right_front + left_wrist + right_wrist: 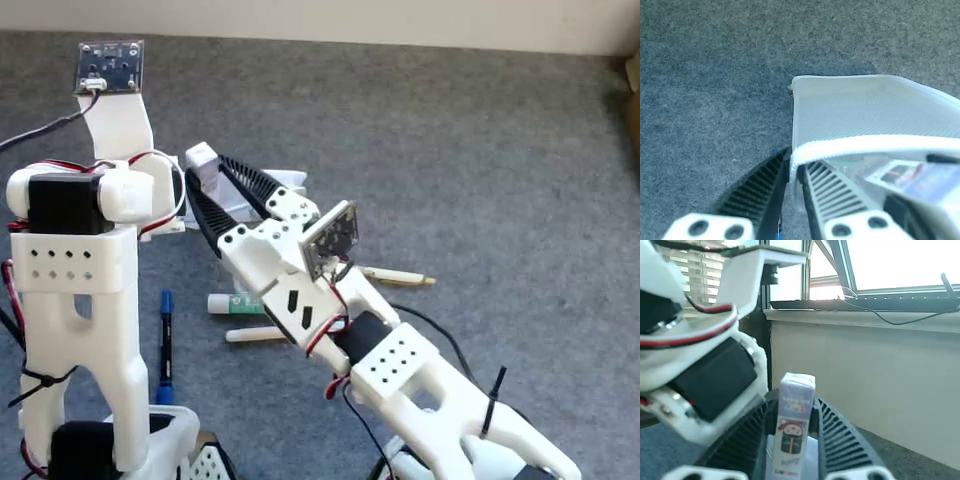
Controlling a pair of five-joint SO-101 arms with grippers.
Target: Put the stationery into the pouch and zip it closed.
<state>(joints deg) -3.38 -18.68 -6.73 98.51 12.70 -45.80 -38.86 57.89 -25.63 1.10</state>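
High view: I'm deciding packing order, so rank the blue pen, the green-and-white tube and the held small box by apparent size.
1. blue pen, clearly longest.
2 and 3. green-and-white tube, partly behind the right arm, and small box, raised nearer the camera: too alike to rank.

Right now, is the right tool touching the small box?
Touching. The right wrist view shows the small box clamped inside the right tool, pressed on both sides.

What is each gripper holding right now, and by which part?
The left gripper pinches the white pouch by its rim. The right gripper clamps a small box by its sides.
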